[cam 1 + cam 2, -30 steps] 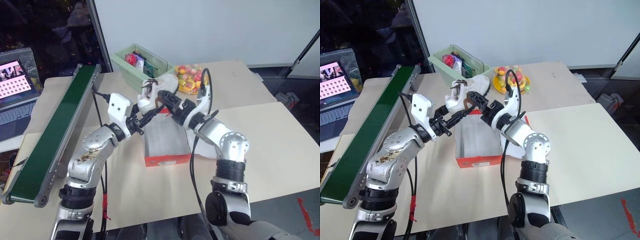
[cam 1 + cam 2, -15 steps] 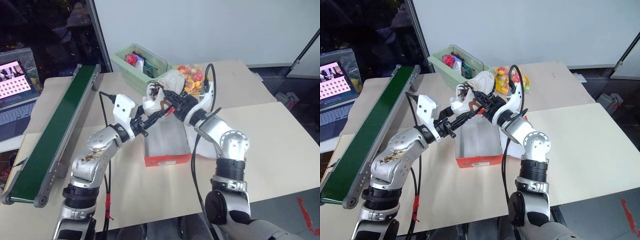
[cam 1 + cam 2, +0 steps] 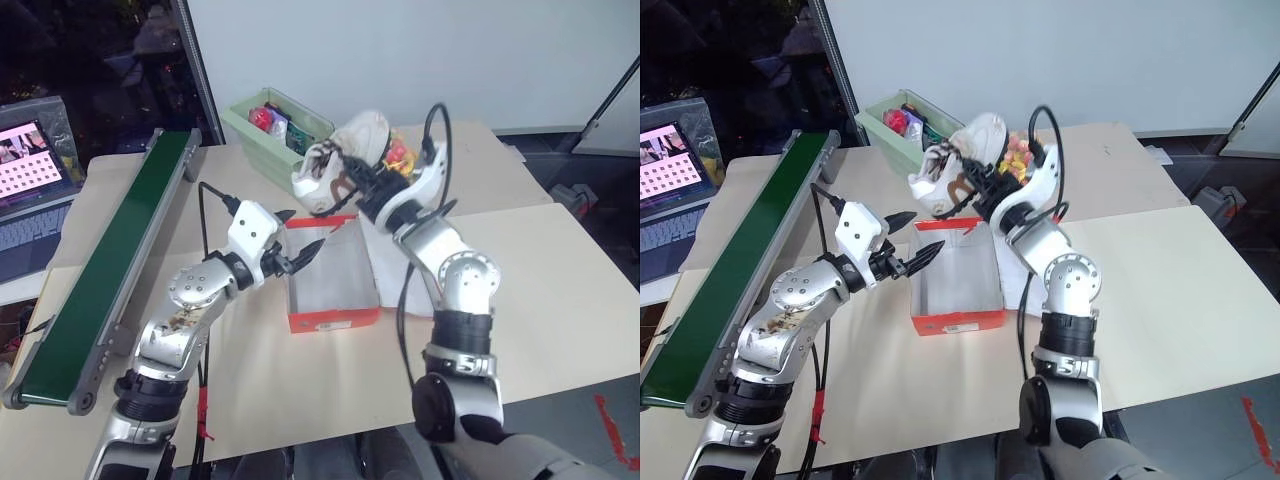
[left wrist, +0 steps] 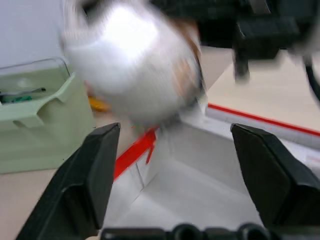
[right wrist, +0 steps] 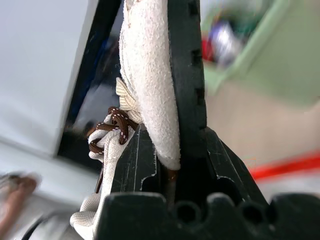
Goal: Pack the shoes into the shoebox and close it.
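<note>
Right end effector (image 3: 962, 180) pinches shoe (image 3: 960, 165) above tan table (image 3: 1160, 270).

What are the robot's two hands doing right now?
Left gripper: open, holding nothing.
Right gripper: shut on a shoe, above the shoebox.

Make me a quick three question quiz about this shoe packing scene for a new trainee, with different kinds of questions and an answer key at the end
1. True or false: the right gripper is shut on a cream sneaker.
2. How do the left gripper's fingers stand? A) shut on a lace B) spread open with nothing between them C) clamped on the box wall
3. Fill in: the orange-red shoebox lies open and the lifted sneaker is held ____ its far end.

Key
1. True; the wrist view shows the shoe's side pinched between the fingers.
2. B
3. above
</note>
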`<state>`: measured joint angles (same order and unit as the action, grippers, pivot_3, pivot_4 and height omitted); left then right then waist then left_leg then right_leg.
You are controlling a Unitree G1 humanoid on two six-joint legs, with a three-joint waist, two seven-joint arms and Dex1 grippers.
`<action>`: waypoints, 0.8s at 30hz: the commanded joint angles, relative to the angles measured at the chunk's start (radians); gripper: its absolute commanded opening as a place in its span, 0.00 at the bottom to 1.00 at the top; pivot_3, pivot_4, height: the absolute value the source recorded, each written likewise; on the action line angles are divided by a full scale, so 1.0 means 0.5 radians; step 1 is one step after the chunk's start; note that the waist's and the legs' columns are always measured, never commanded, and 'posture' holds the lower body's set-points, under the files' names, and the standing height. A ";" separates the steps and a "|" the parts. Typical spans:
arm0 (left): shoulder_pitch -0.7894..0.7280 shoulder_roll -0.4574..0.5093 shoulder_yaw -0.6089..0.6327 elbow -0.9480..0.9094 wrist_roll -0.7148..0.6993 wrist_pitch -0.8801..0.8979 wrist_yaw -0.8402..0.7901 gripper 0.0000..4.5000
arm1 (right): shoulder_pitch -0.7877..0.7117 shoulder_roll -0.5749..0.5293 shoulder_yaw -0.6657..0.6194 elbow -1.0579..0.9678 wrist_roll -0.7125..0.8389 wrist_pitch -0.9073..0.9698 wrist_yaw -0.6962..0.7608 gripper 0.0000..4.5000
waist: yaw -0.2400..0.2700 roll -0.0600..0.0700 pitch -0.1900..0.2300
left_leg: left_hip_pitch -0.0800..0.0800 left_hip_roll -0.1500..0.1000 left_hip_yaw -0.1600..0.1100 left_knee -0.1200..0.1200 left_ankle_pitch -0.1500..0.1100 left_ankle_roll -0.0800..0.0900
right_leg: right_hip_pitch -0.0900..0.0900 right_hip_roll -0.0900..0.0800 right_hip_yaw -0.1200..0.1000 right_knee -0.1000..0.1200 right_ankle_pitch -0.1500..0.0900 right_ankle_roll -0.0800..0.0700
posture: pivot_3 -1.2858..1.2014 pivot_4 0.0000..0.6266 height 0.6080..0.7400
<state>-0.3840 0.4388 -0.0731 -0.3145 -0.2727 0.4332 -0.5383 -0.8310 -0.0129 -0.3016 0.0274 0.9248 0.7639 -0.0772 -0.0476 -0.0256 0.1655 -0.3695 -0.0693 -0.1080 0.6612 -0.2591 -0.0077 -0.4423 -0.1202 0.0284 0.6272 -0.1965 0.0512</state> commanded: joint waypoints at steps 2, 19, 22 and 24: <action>0.029 0.191 0.261 -0.081 -0.143 0.005 -0.168 0.84 | -0.155 -0.373 0.239 -0.082 -0.291 0.080 0.194 0.11 | 0.001 0.000 0.000 | 0.000 0.001 0.000 0.000 0.000 0.000 | 0.000 0.001 0.000 -0.001 0.000 0.000 | 0.52 0.24 1.00; 0.115 0.374 0.051 0.039 -0.057 -0.334 -0.608 0.84 | -0.897 -0.699 0.261 0.873 -0.153 1.701 0.280 0.11 | 0.008 0.002 0.002 | -0.003 0.012 0.006 0.000 -0.003 0.006 | 0.003 0.011 0.001 -0.003 0.003 -0.005 | 0.52 0.24 1.00; 0.123 0.385 0.046 0.020 -0.054 -0.356 -0.629 0.84 | -0.852 -0.672 0.442 0.955 -0.283 1.671 0.403 0.11 | 0.000 0.002 0.002 | -0.005 0.013 0.006 0.000 -0.004 0.006 | 0.001 0.011 0.001 -0.003 0.004 -0.005 | 0.52 0.24 1.00; 0.126 0.386 0.056 0.002 -0.066 -0.343 -0.629 0.84 | -0.838 -0.678 0.523 1.003 -0.364 1.616 0.493 0.11 | 0.001 0.002 0.002 | -0.005 0.014 0.007 0.000 -0.004 0.007 | 0.001 0.013 0.002 -0.003 0.004 -0.005 | 0.52 0.24 1.00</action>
<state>-0.3165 0.6231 -0.0601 -0.2749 -0.3026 0.2793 -0.8474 -1.2444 -0.3443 -0.0597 0.5258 0.7716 1.6003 0.1216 -0.0469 -0.0247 0.1666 -0.3718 -0.0622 -0.1047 0.6612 -0.2609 -0.0044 -0.4418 -0.1138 0.0291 0.6260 -0.1946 0.0486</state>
